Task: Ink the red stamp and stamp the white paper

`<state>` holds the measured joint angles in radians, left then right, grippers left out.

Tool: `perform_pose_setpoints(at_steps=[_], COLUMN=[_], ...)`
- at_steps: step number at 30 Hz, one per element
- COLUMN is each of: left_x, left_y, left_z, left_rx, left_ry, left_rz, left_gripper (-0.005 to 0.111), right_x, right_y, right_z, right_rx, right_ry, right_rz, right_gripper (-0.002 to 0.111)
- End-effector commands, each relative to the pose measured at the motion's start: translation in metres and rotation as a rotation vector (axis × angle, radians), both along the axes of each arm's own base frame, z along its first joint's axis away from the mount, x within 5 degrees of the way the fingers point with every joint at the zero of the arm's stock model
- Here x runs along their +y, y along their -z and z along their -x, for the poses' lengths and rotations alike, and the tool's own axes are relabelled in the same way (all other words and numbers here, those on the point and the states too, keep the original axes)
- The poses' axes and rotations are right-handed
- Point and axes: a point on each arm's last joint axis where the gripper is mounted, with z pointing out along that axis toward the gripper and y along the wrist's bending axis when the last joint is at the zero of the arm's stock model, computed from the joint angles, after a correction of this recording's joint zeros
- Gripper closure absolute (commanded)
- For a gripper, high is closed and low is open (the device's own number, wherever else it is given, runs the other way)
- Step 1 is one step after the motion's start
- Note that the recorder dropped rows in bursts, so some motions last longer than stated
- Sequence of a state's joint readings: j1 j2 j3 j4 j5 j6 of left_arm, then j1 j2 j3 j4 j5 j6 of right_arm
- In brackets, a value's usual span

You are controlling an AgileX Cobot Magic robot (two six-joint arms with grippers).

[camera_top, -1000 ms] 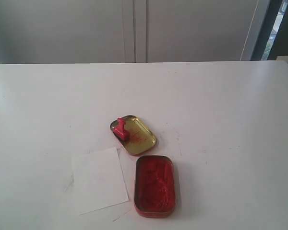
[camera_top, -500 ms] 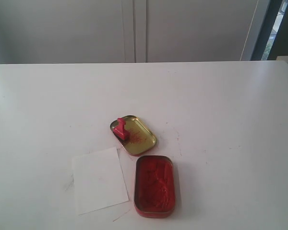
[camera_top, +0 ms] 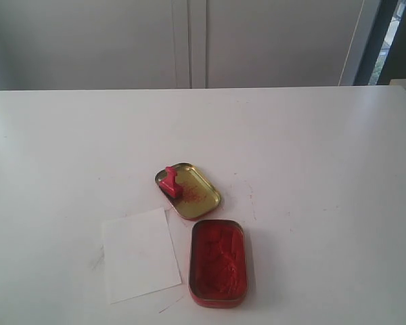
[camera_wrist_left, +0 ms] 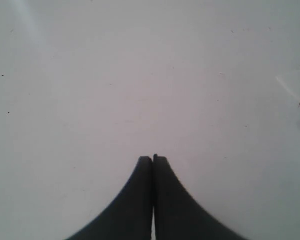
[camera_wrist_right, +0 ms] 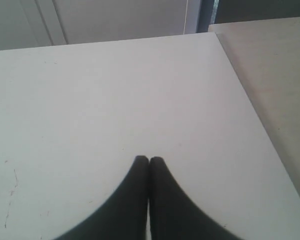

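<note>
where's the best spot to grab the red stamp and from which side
Probably the narrow handle knob, coming from above. The red stamp sits base-down at one end of the gold tin lid with its knob uppermost, and the blocky base lies too low inside the lid's rim to pinch cleanly.

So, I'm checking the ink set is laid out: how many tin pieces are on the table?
2. The gold lid lies mid-table with the red stamp on it; the tin of red ink paste sits nearer the camera, beside the white paper. Nothing looks hidden.
</note>
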<state>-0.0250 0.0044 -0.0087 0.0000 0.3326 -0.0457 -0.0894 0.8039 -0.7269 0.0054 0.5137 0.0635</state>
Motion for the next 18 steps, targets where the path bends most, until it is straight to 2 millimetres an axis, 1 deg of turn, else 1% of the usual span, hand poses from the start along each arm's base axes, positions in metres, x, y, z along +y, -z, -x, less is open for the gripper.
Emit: perform_pose_setpoints(at_steps=[1, 4, 8, 14, 18], left_x=[0.000, 0.000, 0.000, 0.000, 0.000], left_y=[0.003, 0.003, 0.003, 0.003, 0.003], left_z=[0.000, 0.000, 0.000, 0.000, 0.000], left_rx=[0.009, 0.009, 0.009, 0.009, 0.009], left_ry=[-0.003, -0.003, -0.003, -0.003, -0.003], left_rz=[0.002, 0.002, 0.002, 0.002, 0.002], left_gripper=[0.107, 0.107, 0.107, 0.107, 0.107], right_x=[0.000, 0.000, -0.001, -0.002, -0.001], right_y=[-0.006, -0.005, -0.005, -0.008, -0.003], right_z=[-0.002, -0.005, -0.016, -0.043, -0.067], right_rx=[-0.044, -0.042, 0.012, 0.150, 0.235], right_ry=[0.000, 0.000, 0.001, -0.006, -0.043], right_rz=[0.002, 0.001, -0.005, -0.035, -0.063], right_gripper=[0.108, 0.108, 0.108, 0.108, 0.108])
